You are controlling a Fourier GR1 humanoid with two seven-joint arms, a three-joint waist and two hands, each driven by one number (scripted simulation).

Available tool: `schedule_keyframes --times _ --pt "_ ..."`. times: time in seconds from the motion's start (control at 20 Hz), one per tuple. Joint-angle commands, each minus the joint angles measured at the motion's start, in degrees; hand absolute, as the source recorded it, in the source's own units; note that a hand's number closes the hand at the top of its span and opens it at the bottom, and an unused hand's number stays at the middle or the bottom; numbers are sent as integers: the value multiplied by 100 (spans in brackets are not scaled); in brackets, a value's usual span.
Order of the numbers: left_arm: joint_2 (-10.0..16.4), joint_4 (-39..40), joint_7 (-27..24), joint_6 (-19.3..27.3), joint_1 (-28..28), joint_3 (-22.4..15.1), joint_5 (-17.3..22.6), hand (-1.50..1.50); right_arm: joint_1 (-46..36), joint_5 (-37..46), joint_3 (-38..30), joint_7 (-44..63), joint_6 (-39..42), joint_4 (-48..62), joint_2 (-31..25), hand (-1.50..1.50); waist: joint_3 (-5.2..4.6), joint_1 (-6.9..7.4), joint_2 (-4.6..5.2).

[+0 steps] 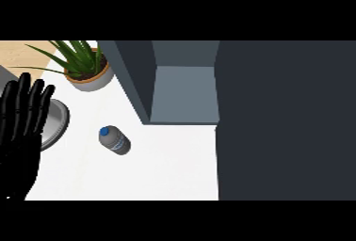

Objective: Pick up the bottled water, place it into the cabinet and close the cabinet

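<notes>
The bottled water [114,140], grey with a blue cap, stands on the white counter [167,164] left of centre. Behind it to the right is the dark grey cabinet [182,94], open, with its pale inner shelf showing. The cabinet's door [285,122] fills the right side of the view. My left hand [21,122] shows at the left edge, open, fingers straight and pointing up, well apart from the bottle. My right hand does not show.
A potted green plant [87,66] stands at the back left of the counter. A grey round bowl or plate [57,123] lies partly behind my left hand. A strip of wooden surface [21,52] shows at the top left.
</notes>
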Motion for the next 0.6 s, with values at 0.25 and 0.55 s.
schedule_keyframes --times 0.25,0.55 --pt "179 -731 200 -333 522 141 89 -150 1134 234 446 204 81 -1231 182 -150 61 -40 140" --pt "-646 -1118 1459 268 843 -548 1075 -150 1329 -596 1118 857 713 -1507 38 -150 62 -30 136"
